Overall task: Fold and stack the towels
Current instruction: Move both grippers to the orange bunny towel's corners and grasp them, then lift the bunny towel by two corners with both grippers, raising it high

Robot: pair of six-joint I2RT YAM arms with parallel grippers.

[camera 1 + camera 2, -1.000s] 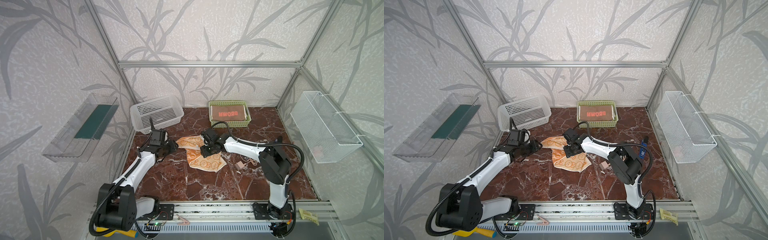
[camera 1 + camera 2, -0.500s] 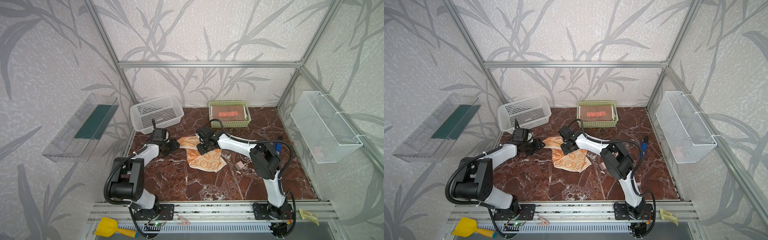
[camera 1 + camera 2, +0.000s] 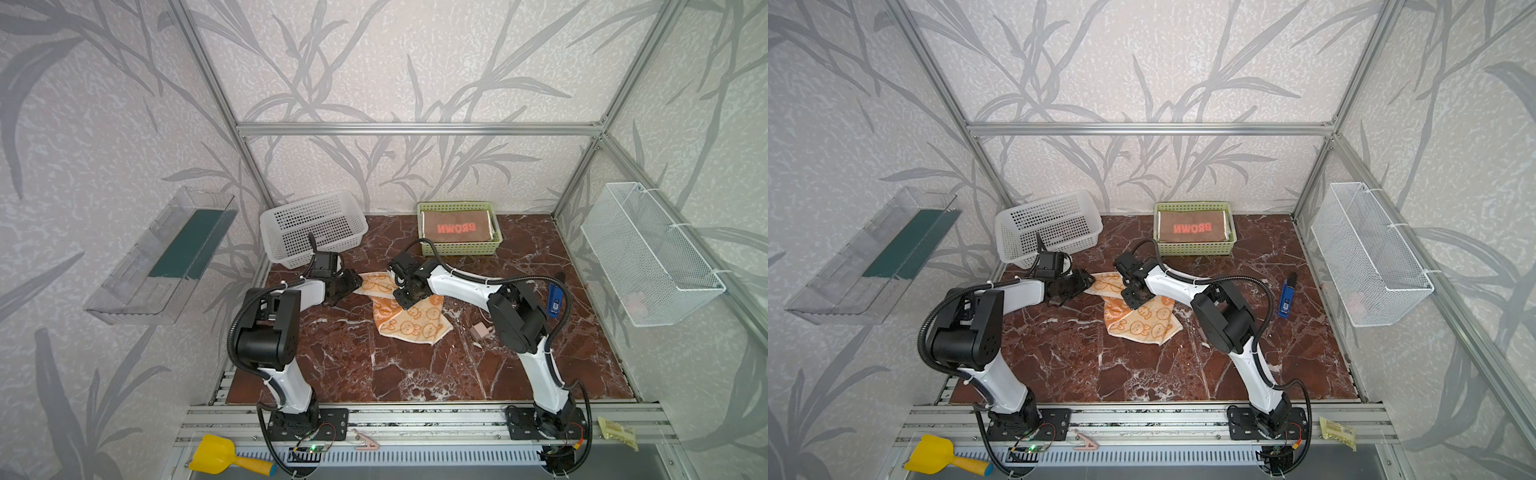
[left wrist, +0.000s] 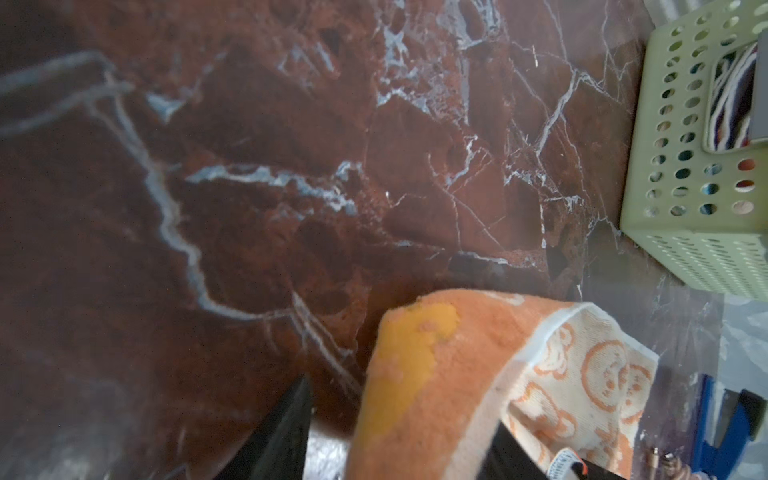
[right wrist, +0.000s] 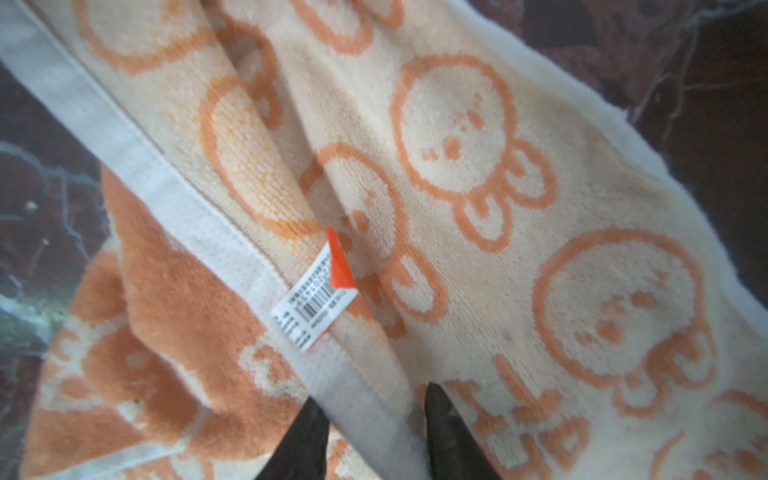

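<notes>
- Counter (image 3: 415, 365): red-brown marble slab with white veins. It carries both baskets and the loose towel.
- White basket (image 3: 316, 232): perforated plastic, at the rear left corner of the counter, tilted.
- Green basket (image 3: 459, 249): perforated plastic, at the rear edge, right of the middle.
- Brown towel (image 3: 457, 226): folded flat inside the green basket, with red lettering on top.
- Orange bunny towel (image 3: 415, 320): lies crumpled around the middle of the counter from front to back, about midway between the side edges. One part shows the pale face with orange bunnies and another the orange face. Both top views show it between the two grippers (image 3: 1142, 322).
- Left gripper (image 3: 355, 286): low at the towel's left corner. The left wrist view (image 4: 401, 401) shows the corner lying between the jaws. The jaws are released, and a gap shows between one finger (image 4: 286, 432) and the cloth.
- Right gripper (image 3: 405, 297): down on the towel's rear part. The right wrist view (image 5: 374, 395) shows the white hem running between the two fingertips. The jaws do not pinch the hem yet.
- Blue object (image 3: 1285, 297): lies near the right edge of the counter, well apart from the towel.
- Label (image 5: 316, 299): white with a barcode and an orange flap, sewn at the hem, near the right fingertips.
</notes>
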